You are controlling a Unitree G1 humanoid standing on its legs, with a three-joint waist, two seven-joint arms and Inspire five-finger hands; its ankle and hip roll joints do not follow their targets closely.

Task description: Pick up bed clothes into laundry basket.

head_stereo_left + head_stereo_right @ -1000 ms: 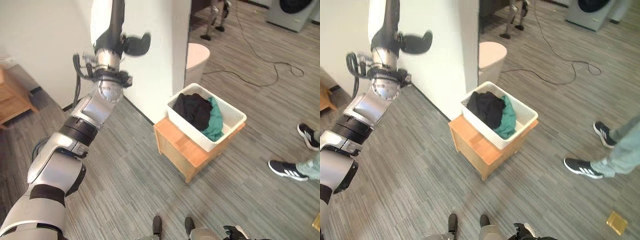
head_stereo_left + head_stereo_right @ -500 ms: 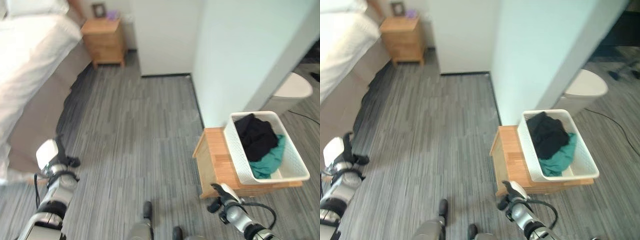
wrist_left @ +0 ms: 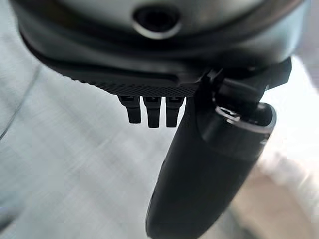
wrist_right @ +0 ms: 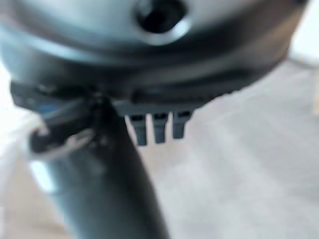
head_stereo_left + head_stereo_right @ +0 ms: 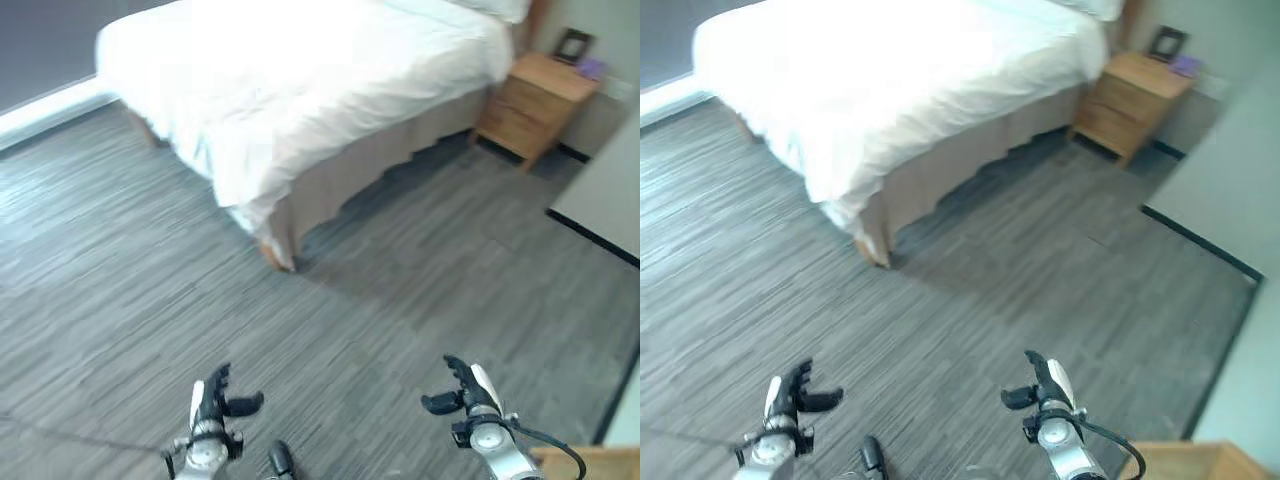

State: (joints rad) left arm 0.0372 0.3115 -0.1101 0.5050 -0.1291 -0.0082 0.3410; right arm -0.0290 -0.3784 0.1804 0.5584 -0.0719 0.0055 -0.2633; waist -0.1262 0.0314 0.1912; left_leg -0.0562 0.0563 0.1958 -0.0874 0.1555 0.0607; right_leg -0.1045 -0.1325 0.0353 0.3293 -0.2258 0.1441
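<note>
A bed (image 5: pixel 330 80) with white bedding (image 5: pixel 270 60) fills the upper part of the frame, a wooden nightstand (image 5: pixel 535 105) beside it at upper right, all on grey floor (image 5: pixel 120 290). At the bottom edge, the left hand (image 5: pixel 215 400) and right hand (image 5: pixel 465 390) hang apart over the floor. Both seem relaxed and empty, fingers straight, thumbs out, well short of the bedding.

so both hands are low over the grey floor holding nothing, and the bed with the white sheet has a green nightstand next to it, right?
One detail is off: the nightstand is light brown wood, not green, as the right eye view shows. The rest stands: the left hand and right hand are low over the grey floor, holding nothing, and the bed with its white sheet stands beside that nightstand.
</note>
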